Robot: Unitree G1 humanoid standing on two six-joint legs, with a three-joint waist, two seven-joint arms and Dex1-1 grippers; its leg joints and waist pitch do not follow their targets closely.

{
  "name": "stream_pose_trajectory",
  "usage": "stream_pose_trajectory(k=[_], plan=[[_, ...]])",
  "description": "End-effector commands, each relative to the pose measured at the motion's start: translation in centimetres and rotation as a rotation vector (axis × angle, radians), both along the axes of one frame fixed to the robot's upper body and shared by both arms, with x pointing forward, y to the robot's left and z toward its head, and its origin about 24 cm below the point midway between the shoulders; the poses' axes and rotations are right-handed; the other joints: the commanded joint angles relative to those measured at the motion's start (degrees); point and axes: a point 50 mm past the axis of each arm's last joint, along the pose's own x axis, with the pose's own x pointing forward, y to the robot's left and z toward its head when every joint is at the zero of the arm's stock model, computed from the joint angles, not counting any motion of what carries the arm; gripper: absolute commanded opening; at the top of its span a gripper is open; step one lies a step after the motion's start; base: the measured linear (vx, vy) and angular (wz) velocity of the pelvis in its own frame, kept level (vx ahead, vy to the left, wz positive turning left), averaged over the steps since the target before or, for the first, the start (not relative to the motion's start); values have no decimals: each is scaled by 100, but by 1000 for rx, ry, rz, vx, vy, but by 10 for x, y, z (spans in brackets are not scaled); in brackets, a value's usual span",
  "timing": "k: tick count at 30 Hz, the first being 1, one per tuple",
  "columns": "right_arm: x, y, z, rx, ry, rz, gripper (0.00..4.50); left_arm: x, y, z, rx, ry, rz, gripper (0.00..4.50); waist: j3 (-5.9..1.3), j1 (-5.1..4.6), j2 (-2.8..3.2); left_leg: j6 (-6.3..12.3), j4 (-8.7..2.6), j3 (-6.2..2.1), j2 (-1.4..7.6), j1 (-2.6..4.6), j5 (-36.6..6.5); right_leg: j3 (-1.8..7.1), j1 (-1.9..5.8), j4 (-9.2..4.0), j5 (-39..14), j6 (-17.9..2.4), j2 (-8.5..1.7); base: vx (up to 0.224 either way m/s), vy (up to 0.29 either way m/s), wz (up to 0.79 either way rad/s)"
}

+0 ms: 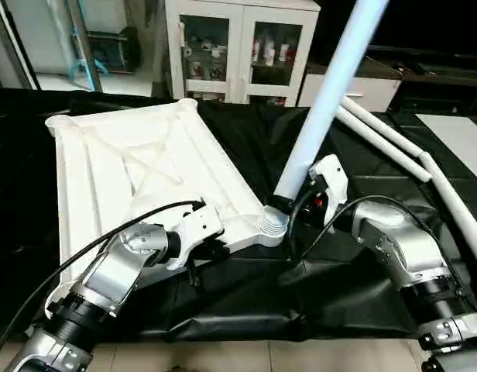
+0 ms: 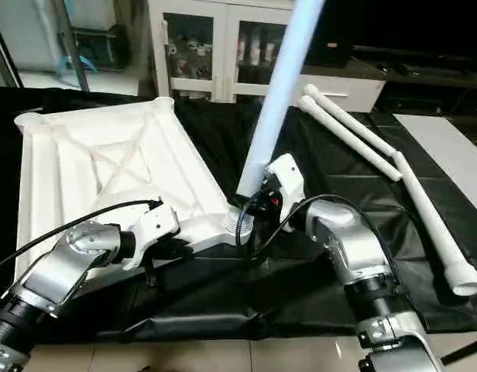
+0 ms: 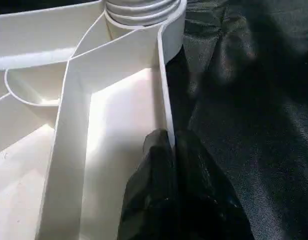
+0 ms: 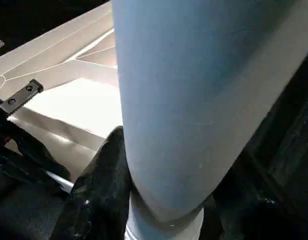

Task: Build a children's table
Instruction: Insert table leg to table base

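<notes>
The white tabletop (image 1: 130,155) lies upside down on the black-covered table, ribs up. My left gripper (image 3: 170,145) is shut on its near rim wall (image 3: 164,100), close to the near right corner socket (image 1: 273,226). A white tube leg (image 1: 324,101) stands tilted in that socket, its top leaning to the right and away from me. My right gripper (image 1: 289,203) is shut on the leg's lower end just above the socket, one black finger (image 4: 101,170) on either side of the tube (image 4: 194,100). Three more legs (image 2: 355,124) lie at the right.
The black cloth (image 1: 246,294) is wrinkled near the table's front edge. The loose legs (image 2: 436,225) stretch along the right side, one ending at an open mouth (image 2: 464,284). A white glass-door cabinet (image 1: 238,46) stands behind the table.
</notes>
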Motion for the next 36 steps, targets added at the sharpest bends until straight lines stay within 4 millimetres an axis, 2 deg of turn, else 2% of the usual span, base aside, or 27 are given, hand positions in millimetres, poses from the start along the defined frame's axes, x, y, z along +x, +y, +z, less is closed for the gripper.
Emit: stream_pose_trajectory(k=[1,4,6,7,11,14,15,16,20,21,26,27,29,32,34,36], plan=[[-18,-38,-57,-218,284,-110,183,0,-15,16,-69,-47,-98,0,-91,-116,85,-1075,-601,-435,439,349,-4108,130,-252,-581,-2417,-494,-299,0,0,0],[-15,-38,-47,-231,284,-31,183,0,-14,17,-69,-46,-98,0,-84,-110,101,-1105,-611,-412,439,392,-4205,127,-291,-588,-2312,-519,-275,0,0,0],[-14,-38,-41,-234,284,5,183,0,-14,17,-68,-46,-98,0,-75,-87,97,-1060,-602,-397,439,407,-4171,141,-287,-599,-2308,-533,-282,0,0,0],[-13,-39,-37,-234,283,24,183,0,-13,17,-67,-47,-98,0,-76,-73,75,-1025,-590,-384,441,402,-4075,156,-286,-605,-2304,-545,-305,0,0,0],[-7,-41,-20,-233,275,80,183,1,-12,18,-65,-50,-97,0,-79,-34,79,-942,-580,-359,450,371,-3694,180,-251,-590,-2108,-627,-337,0,0,0],[-5,-41,-16,-238,274,107,183,1,-13,18,-66,-51,-96,0,-88,-27,80,-922,-580,-339,455,357,-3467,178,-228,-559,-1842,-713,-329,0,0,0],[-5,-40,-16,-240,274,113,183,2,-13,18,-67,-52,-96,0,-90,-33,58,-903,-575,-331,455,350,-3413,178,-221,-553,-1793,-732,-327,0,0,0],[-5,-40,-15,-240,276,117,183,2,-13,18,-68,-53,-95,0,-94,-23,73,-890,-574,-326,457,348,-3314,180,-212,-544,-1710,-769,-331,0,0,0],[-5,-35,-20,-238,264,102,183,2,-14,18,-69,-55,-93,0,-91,-14,66,-837,-565,-305,454,334,-3120,185,-192,-531,-1571,-830,-335,0,0,0],[-6,-35,-22,-241,267,104,183,2,-14,18,-69,-55,-94,0,-87,-18,39,-818,-563,-299,455,329,-3108,185,-192,-537,-1626,-828,-334,0,0,0],[-16,-31,-37,-265,265,123,183,2,-14,18,-67,-59,-88,0,-70,-28,57,-857,-574,-340,459,339,-3345,185,-211,-570,-2067,-710,-349,0,0,0],[-20,-30,-40,-263,276,131,183,2,-14,18,-67,-59,-87,0,-66,-39,27,-869,-581,-341,460,337,-3411,175,-215,-576,-2131,-678,-336,0,0,0],[-25,-30,-46,-267,287,129,183,2,-14,18,-67,-60,-86,0,-60,-29,45,-886,-590,-348,464,355,-3476,183,-233,-586,-2210,-630,-338,0,0,0],[-32,-30,-58,-285,292,106,183,1,-14,17,-67,-60,-86,0,-50,-58,42,-927,-596,-381,449,351,-3721,173,-242,-616,-2495,-529,-342,0,0,0],[-35,-30,-62,-276,293,88,183,1,-15,18,-69,-61,-86,0,-36,-81,40,-953,-596,-409,443,383,-4021,158,-278,-653,-2808,-459,-337,0,0,0],[-38,-31,-70,-266,307,53,183,1,-16,18,-72,-62,-88,0,-37,-105,65,-998,-629,-448,441,385,-4236,128,-268,-657,-2865,-420,-315,0,0,0]])
